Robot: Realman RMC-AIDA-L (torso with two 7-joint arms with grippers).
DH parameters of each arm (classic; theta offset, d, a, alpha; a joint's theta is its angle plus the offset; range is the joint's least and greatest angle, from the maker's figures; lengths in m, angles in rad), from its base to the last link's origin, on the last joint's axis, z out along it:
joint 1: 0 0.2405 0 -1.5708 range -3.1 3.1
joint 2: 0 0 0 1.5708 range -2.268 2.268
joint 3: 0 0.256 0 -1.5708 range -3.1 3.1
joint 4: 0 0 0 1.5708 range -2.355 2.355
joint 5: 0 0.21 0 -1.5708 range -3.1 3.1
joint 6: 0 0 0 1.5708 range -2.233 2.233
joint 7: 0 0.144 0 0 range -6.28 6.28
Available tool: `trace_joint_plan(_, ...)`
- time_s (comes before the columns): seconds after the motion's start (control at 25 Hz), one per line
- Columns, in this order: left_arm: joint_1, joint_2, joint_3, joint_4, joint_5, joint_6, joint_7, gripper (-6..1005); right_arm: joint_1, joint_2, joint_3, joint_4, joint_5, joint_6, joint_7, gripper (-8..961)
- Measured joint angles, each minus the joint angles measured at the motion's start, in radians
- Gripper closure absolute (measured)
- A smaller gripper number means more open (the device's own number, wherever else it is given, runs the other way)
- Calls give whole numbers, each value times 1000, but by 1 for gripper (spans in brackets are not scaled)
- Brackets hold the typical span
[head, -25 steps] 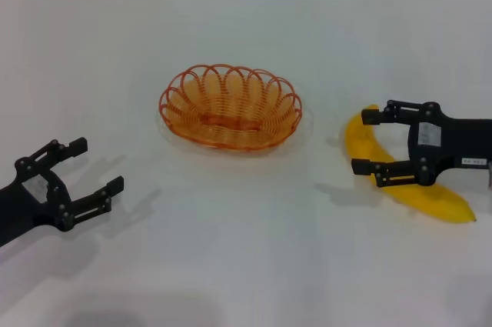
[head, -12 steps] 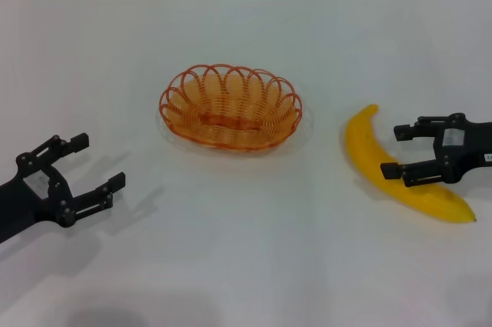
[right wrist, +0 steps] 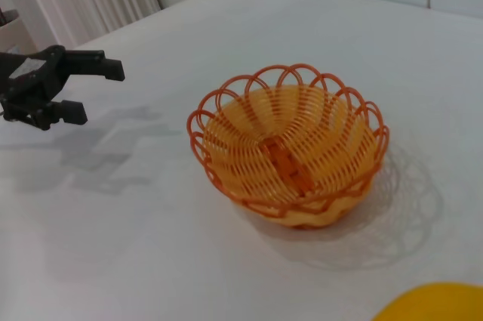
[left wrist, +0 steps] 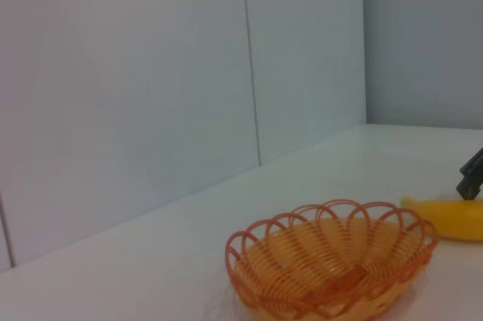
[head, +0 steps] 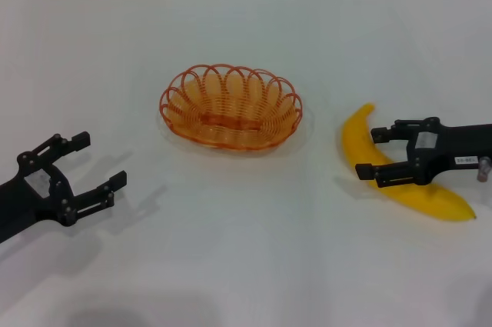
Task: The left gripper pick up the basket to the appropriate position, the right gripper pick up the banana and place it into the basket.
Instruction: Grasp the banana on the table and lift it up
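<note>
Banana [head: 400,185] between right gripper [head: 373,153] fingers

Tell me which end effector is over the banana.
The right end effector, open astride the banana; the left end effector sits open, away from it.

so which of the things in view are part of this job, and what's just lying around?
In the job: basket, banana, right gripper open above the banana, left gripper open, away from the basket.
Lying about: nothing; only the white table.
</note>
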Motion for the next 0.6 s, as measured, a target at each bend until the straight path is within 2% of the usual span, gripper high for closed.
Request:
trace_joint_plan(0.28, 0, 0, 0, 0, 0, 2, 0, 119, 8, 12, -4, 13, -1, 64, 2, 140)
trace_joint_plan(0.6, 1, 0, 0, 0, 0, 3, -2, 119, 27, 8, -6, 61, -15, 114, 14, 159)
